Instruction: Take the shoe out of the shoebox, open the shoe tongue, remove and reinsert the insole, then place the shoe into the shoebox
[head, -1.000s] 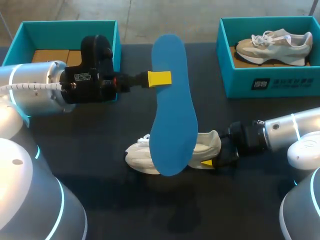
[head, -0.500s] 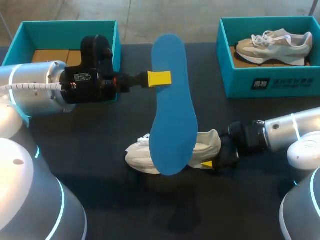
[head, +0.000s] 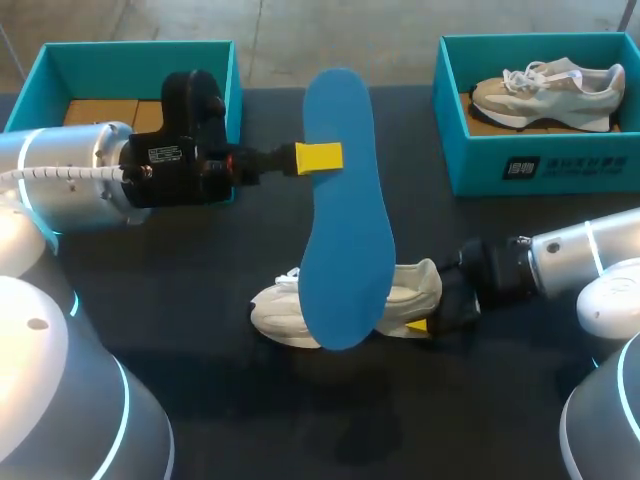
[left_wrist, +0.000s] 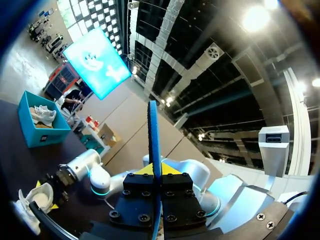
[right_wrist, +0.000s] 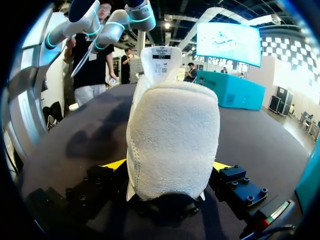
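Note:
My left gripper (head: 320, 157) is shut on the edge of a blue insole (head: 345, 220), which hangs upright in the air over the middle of the table. In the left wrist view the insole (left_wrist: 152, 145) stands edge-on out of the closed left gripper (left_wrist: 160, 172). Beneath it a white shoe (head: 280, 310) lies on the dark table, heel to the right. My right gripper (head: 428, 305) sits at that heel. In the right wrist view the heel (right_wrist: 172, 140) fills the gap of the right gripper (right_wrist: 170, 167), whose fingers stand wide on either side, open.
An empty teal shoebox (head: 60, 60) stands at the back left, behind my left arm. A second teal shoebox (head: 520, 165) at the back right holds another pale shoe (head: 550, 90).
My right arm has drawn back slightly to the right from the heel. The shoe, the insole and the left arm have not moved.

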